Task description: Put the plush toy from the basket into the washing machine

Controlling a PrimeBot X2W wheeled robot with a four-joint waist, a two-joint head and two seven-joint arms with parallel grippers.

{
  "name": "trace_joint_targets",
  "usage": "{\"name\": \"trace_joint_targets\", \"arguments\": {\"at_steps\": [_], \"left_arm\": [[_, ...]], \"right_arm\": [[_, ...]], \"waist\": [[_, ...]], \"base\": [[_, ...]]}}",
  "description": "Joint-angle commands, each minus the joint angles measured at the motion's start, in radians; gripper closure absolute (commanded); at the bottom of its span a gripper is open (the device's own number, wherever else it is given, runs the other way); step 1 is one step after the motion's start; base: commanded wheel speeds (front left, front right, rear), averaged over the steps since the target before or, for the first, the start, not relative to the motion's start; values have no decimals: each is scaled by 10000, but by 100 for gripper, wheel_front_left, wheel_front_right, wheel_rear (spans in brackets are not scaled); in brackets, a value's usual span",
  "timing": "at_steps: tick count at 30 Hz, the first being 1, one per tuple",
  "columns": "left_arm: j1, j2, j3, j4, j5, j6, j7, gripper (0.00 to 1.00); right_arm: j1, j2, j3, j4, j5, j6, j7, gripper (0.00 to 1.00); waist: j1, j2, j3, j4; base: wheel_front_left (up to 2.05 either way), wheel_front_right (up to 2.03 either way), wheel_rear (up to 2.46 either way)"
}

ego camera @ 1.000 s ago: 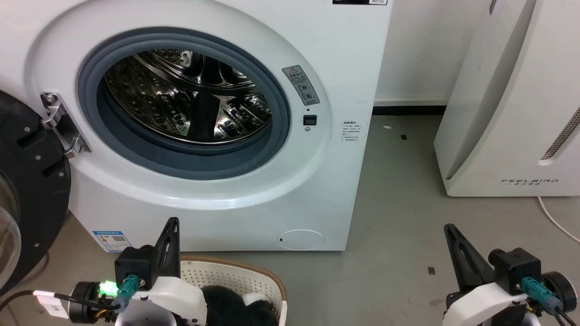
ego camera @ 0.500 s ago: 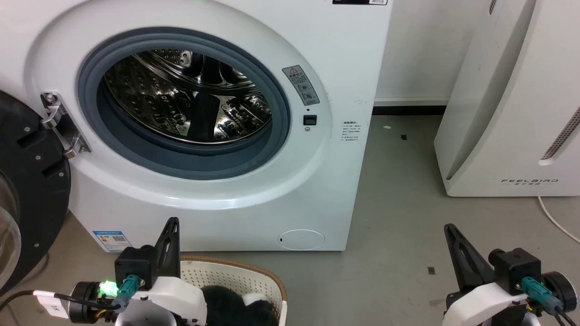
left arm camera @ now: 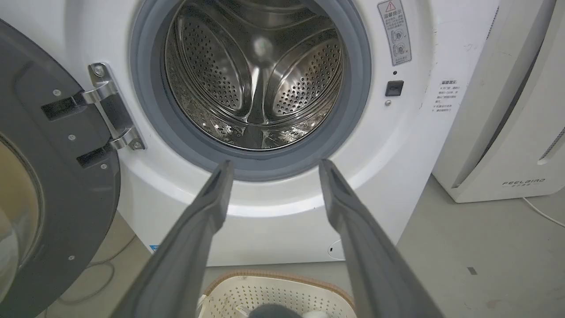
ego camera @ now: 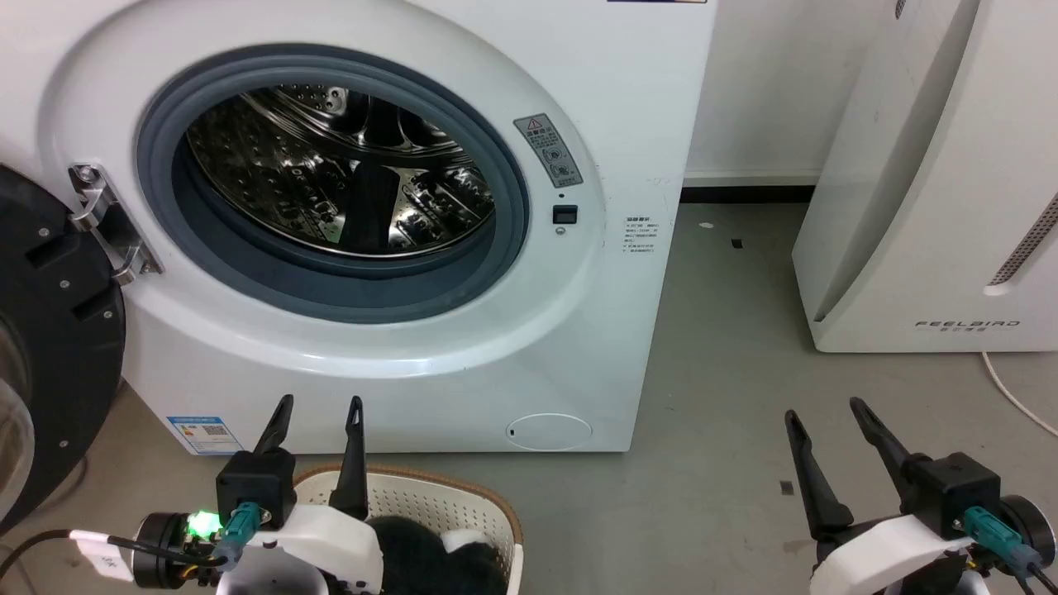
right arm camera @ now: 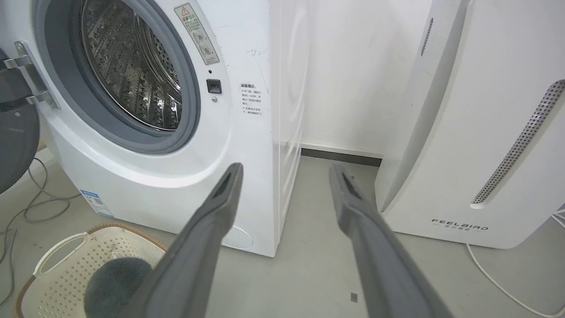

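The washing machine (ego camera: pixel 413 347) has its round black door (ego camera: pixel 58 347) swung wide open beside it, and the shiny drum (ego camera: pixel 331 182) inside looks empty. The basket (ego camera: pixel 438 504) sits on the floor (ego camera: pixel 719 413) right in front of the washing machine, below the round hole. The plush toy (ego camera: pixel 413 558) lies in the basket, black and fluffy with a bit of white showing, so it is not picked up yet. The left hand (ego camera: pixel 321 401) hangs above the basket, in front of the washing machine, with its two fingers spread apart and nothing between them. The right hand (ego camera: pixel 822 407) is off to the right of the washing machine, over bare floor, also open and holding nothing. I think the next job is to reach down and grab the toy. The toy is soft, so thin fingers could pinch only fluff, and it could slip out on the way up. A finger could also hook the basket wall and drag the basket along. If the toy hangs low, it could catch on the grey ring (ego camera: pixel 512 248) of the hole and fall.
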Motion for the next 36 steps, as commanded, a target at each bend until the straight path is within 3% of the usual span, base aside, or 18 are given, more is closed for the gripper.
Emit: {"name": "trace_joint_targets", "arguments": {"at_steps": [1,23,36], "left_arm": [[-187,30,-32,112,-48,23,-122,0],[-1837,203,-674,2910,-524,-459,-288,0],[-2998,683,-1247,4566,-1149,-602,-20,0]], "right_arm": [[-2,-1,-32,-74,198,1,-104,0],[-531,-4,-59,-368,998,2,-541,0],[-957,-5,-24,-610,1432,3,-812,0]], "waist": [[0,-1,54,-11],[0,-1,1460,-353],[0,-1,2762,-570]], "base": [[0,0,0],[0,0,0],[0,0,0]]}}
